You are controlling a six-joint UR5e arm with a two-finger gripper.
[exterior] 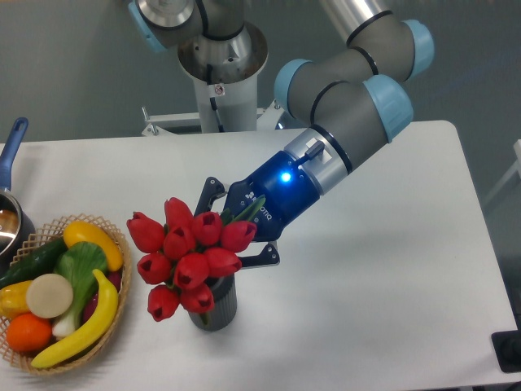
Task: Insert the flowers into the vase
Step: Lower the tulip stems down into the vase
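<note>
Just left of the frame's centre, the flowers (186,262) form a tight cluster of glossy red closed tulip heads, tilted toward the lower left, with a green leaf showing at their upper right. The gripper (236,230) is clamped on their stem end. Below the blooms, the dark grey ribbed vase (215,306) stands on the white table (391,277), its opening hidden by the heads.

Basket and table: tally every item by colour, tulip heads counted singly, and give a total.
Red: 10 tulip heads in the flowers
Yellow: 3, banana, pepper, one piece at the basket edge
Green: 2, cucumber, leafy vegetable
Orange: 1
White: 1 round piece
Dark grey: 1 vase
Total: 18
</note>
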